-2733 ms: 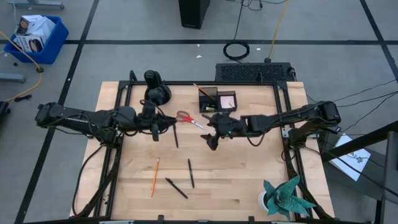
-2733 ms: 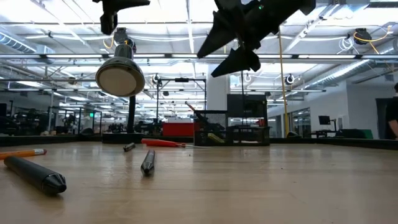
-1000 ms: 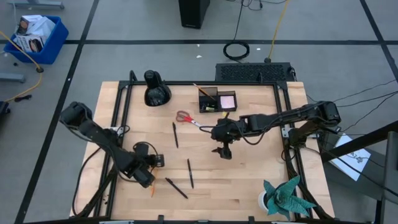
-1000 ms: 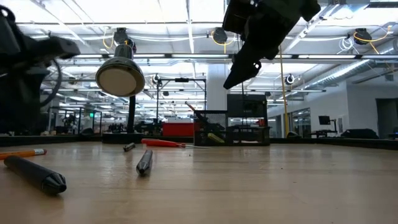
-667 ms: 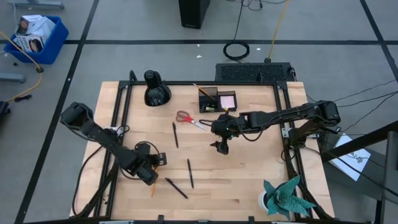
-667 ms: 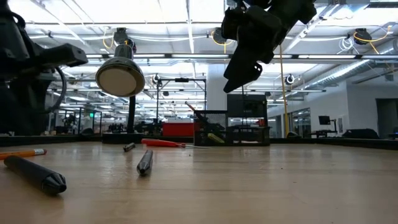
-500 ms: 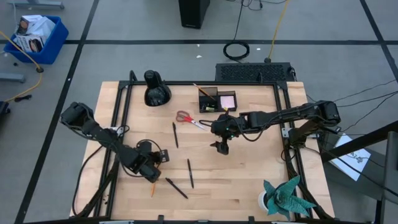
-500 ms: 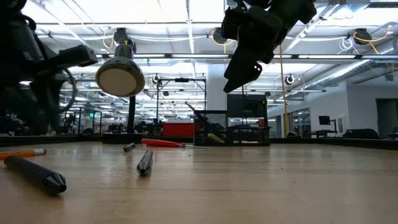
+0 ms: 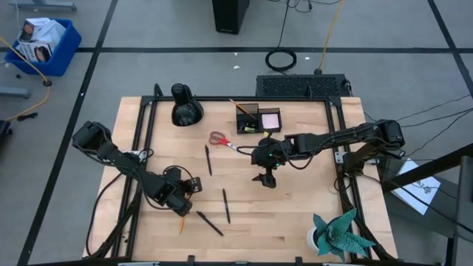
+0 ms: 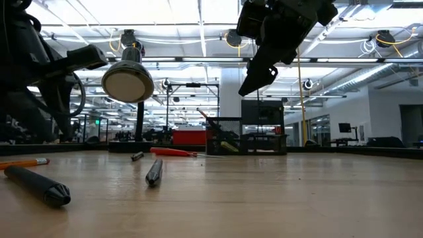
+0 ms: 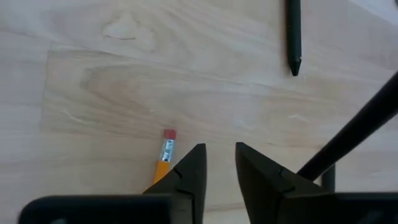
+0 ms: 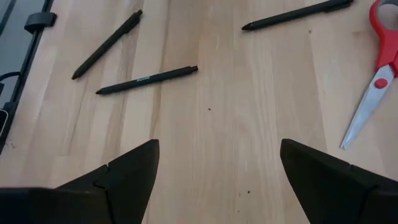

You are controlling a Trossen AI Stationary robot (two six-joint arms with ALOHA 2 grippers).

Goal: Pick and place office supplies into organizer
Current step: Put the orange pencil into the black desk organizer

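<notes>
Two arms at work: left gripper point(image 9: 179, 205) low at the desk's near-left, over the orange pencil point(image 11: 162, 160); right gripper point(image 9: 265, 178) raised above mid-desk.
Fingers, left: parted by a narrow gap, the pencil's eraser end just beside them, nothing clamped.
Fingers, right: spread wide, empty, with scissors point(image 12: 372, 88) and pens point(image 12: 147, 79) on the boards below.
Organizer: black caddy point(image 9: 258, 118) at the far edge, a pink pad showing in its tray.
Progress: early, I judge; scissors, three pens and the pencil all lie loose on the desk.
Since earlier: left arm swung from the far side near the scissors down to the pencil; right gripper barely shifted.
</notes>
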